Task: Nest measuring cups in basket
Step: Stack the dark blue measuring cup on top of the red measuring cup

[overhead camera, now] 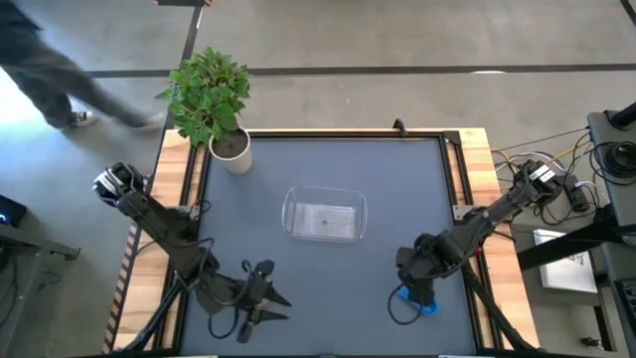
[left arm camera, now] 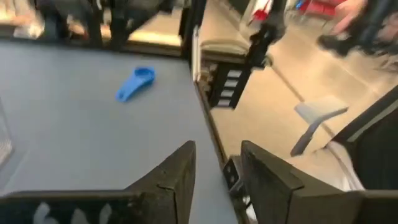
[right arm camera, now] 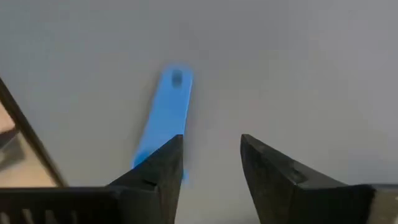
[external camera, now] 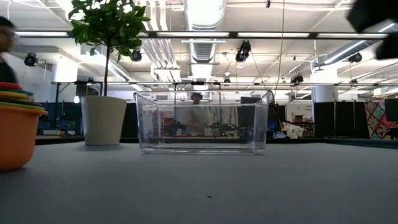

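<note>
1. You cannot see most of the measuring cups from above: only one blue measuring cup (overhead camera: 425, 305) shows on the desk (overhead camera: 328, 169), well to the right of the basket (overhead camera: 324, 215) and nearer the front edge, and the right arm covers much of it.
2. In the low view a stack of cups (external camera: 17, 99) sits at the picture's edge, well to the side of the basket (external camera: 203, 122). It is cut off, so you can make out only an orange cup (external camera: 15, 134) at the bottom and thin green, yellow and red rims above it. Its place on the desk cannot be told from the high view.
3. The basket stands near the middle of the desk, clear-walled; you can see the room through it in the low view.
4. Your right pincer (overhead camera: 417, 290) is down just over the blue cup. In the right wrist view its fingers (right arm camera: 163, 171) stand apart with a clear gap, and the cup's handle (right arm camera: 165, 115) runs out past one finger. The cup's bowl is hidden behind that finger, and you cannot tell whether the finger touches the cup. Nothing is clamped.
5. Your left pincer (overhead camera: 266, 293) waits well above the desk, in front of the basket and to its left. Its fingers (left arm camera: 177, 177) are parted and hold nothing.
6. A potted plant (overhead camera: 214, 104) in a white pot stands behind the basket toward the desk's far left corner.
7. A blurred person (overhead camera: 60, 85) shows on the floor beyond the plant.
</note>
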`<action>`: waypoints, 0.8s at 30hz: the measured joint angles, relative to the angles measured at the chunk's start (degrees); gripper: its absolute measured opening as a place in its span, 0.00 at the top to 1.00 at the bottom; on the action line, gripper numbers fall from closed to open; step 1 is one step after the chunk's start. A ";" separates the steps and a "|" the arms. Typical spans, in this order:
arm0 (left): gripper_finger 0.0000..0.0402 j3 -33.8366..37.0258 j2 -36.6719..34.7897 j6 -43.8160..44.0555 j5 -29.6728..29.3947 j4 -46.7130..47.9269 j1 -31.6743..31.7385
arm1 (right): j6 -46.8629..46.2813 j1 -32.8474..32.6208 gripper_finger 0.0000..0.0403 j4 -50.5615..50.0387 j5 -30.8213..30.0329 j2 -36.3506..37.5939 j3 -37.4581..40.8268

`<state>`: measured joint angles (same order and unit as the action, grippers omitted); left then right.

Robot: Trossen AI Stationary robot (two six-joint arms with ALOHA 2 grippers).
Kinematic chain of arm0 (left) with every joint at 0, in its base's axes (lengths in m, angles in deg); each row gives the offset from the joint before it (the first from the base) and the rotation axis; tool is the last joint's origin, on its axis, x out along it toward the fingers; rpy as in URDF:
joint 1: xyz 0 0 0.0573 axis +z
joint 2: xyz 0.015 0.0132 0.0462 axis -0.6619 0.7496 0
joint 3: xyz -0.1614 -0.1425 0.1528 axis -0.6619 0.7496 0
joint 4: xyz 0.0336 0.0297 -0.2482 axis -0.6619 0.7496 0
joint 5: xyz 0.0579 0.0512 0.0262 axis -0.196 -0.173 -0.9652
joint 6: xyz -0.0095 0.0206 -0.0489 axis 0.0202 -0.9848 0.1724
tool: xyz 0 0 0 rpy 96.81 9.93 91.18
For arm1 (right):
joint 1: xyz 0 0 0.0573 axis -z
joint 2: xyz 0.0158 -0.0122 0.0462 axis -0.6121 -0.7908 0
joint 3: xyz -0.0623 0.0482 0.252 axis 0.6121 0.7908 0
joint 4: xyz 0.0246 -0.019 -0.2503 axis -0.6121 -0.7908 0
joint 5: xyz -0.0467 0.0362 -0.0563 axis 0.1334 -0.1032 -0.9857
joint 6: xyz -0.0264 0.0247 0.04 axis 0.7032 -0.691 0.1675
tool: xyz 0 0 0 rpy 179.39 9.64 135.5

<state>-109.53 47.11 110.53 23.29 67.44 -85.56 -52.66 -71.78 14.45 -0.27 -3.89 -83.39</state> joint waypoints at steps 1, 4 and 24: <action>0.73 1.28 -0.27 -1.16 -0.01 -2.30 0.00 | -1.01 -0.71 0.61 0.24 1.64 0.00 1.14; 0.74 3.89 -0.39 -4.55 -0.10 -7.17 0.10 | -3.45 -2.84 0.54 1.15 5.35 -0.33 3.98; 0.48 4.35 0.64 -8.11 -5.64 -5.25 1.16 | -7.45 -6.34 0.43 15.45 9.26 -9.48 12.78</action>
<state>-105.18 47.74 102.42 17.65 62.19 -84.40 -60.11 -78.12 29.90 8.99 -13.38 -70.61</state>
